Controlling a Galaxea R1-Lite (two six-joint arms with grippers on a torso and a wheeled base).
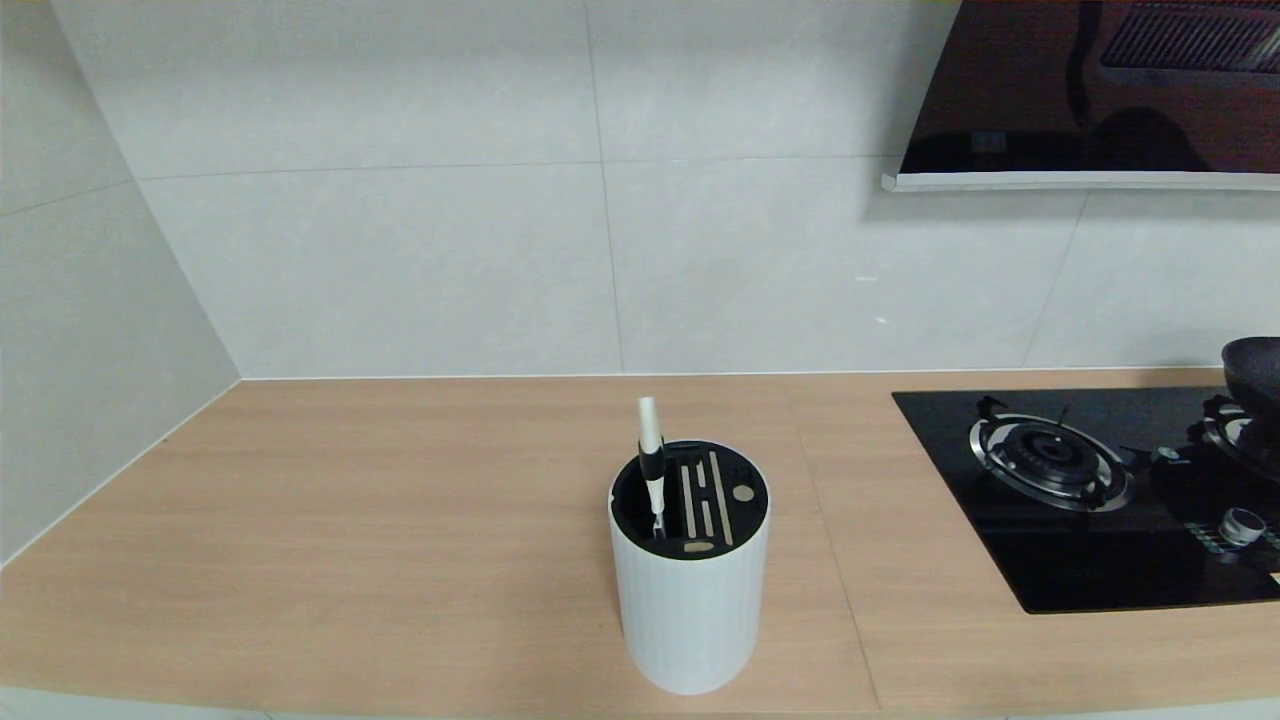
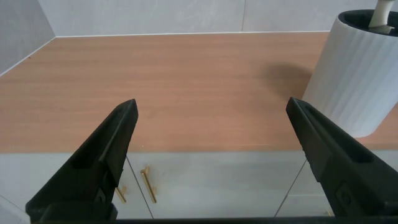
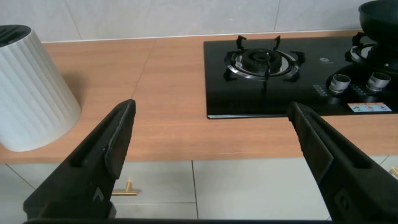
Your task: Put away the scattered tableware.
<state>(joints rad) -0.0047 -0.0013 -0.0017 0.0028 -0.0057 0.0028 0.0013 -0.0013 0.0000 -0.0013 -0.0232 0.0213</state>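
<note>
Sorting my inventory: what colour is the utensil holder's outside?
White, vertically ribbed; utensil holder shows best in head view.

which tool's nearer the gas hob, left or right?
Right. The right tool hangs in front of the counter, between the white holder and the gas hob. The left tool hangs on the holder's other side, farther from the hob.
</note>
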